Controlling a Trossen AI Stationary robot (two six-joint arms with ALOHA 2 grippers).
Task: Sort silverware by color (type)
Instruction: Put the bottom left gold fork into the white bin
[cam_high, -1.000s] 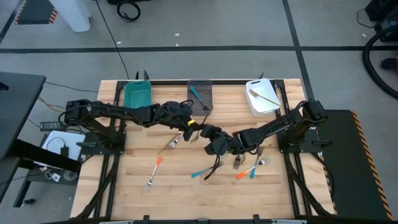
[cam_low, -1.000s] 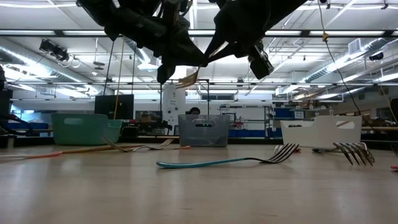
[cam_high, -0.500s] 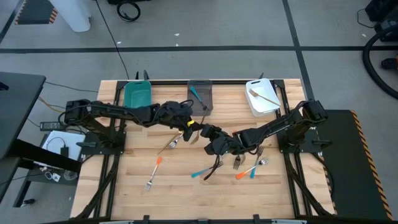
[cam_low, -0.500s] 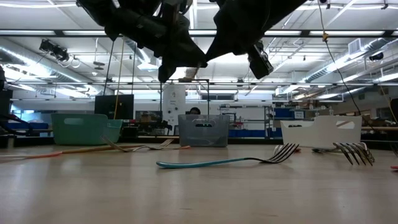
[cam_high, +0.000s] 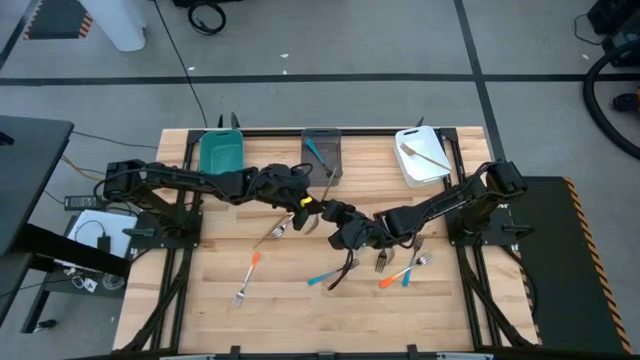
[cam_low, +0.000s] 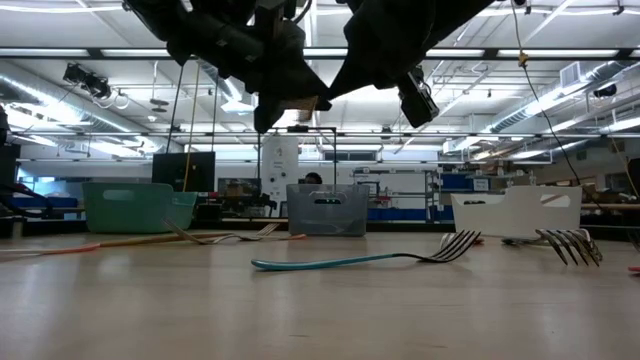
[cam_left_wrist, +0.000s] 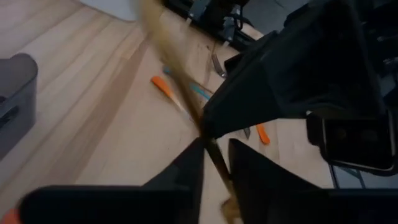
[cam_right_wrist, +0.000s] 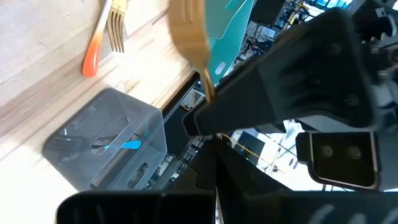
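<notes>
Mid-table, above the wood, the left gripper (cam_high: 303, 203) and right gripper (cam_high: 330, 211) meet tip to tip over a tan fork (cam_left_wrist: 180, 99). The right's jaws are clamped shut on it; the left's stand slightly apart around its handle (whether they grip it, I cannot tell). Other forks lie loose on the table (cam_high: 280, 300), a blue fork (cam_low: 360, 260) nearest.
</notes>
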